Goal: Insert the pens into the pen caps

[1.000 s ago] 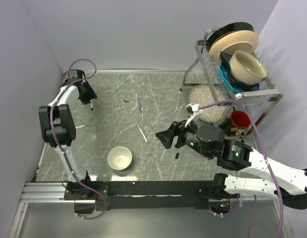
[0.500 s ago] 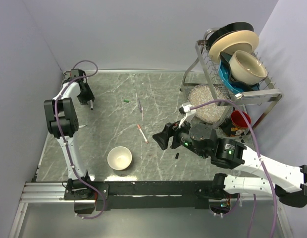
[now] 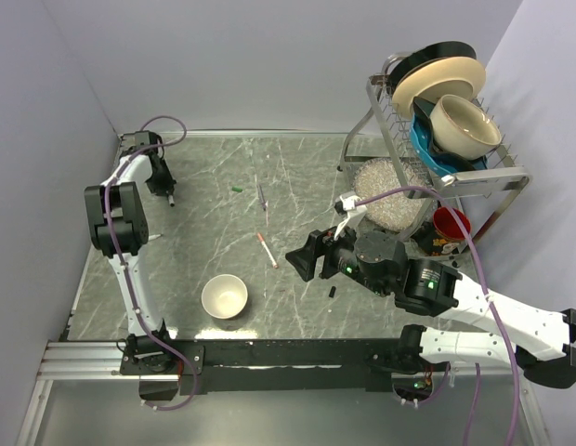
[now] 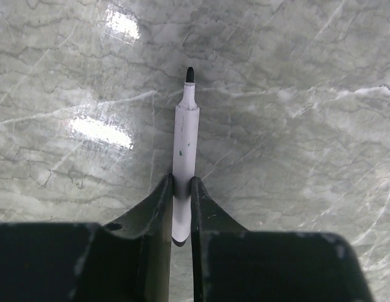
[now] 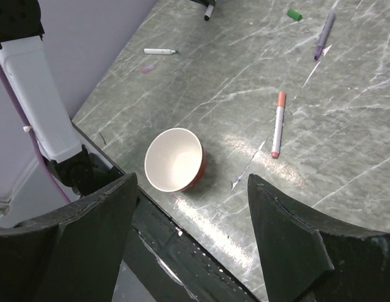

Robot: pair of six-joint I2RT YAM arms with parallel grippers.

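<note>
The bowl (image 3: 224, 297) sits upright at 7 o'clock on the table (image 3: 297, 167). It is white inside, red-brown outside, and empty. The rack (image 3: 497, 177) at 2 o'clock holds plates (image 3: 437, 79) on edge and a cream bowl (image 3: 464, 123) tipped on its side above something blue. At the rack's foot stand a clear dish (image 3: 386, 195) and a red cup (image 3: 449, 226).

The black pen (image 4: 185, 138) is at 10 o'clock, near the far left corner, pinched between the fingers of the left gripper (image 4: 181, 184). Its barrel is white-grey with a few dark specks, and it narrows to a black tip that points away from the wrist, just over the marble.

The green pen (image 5: 160, 51) is white with a green tip and lies flat at 9 o'clock, close to the left arm. The red pen (image 5: 278, 123) lies near the middle. Its far end is orange-red, possibly a cap already on, though the view is too small to be sure. The purple pen (image 3: 261, 197) lies just past it toward 12 o'clock. The green cap (image 3: 237, 190) is at 11 o'clock and the black cap (image 3: 332, 292) at 5 o'clock, near the right arm.

The right gripper (image 5: 192, 182) hovers above the middle, facing 9 o'clock. Its fingers are spread wide with nothing between them.
</note>
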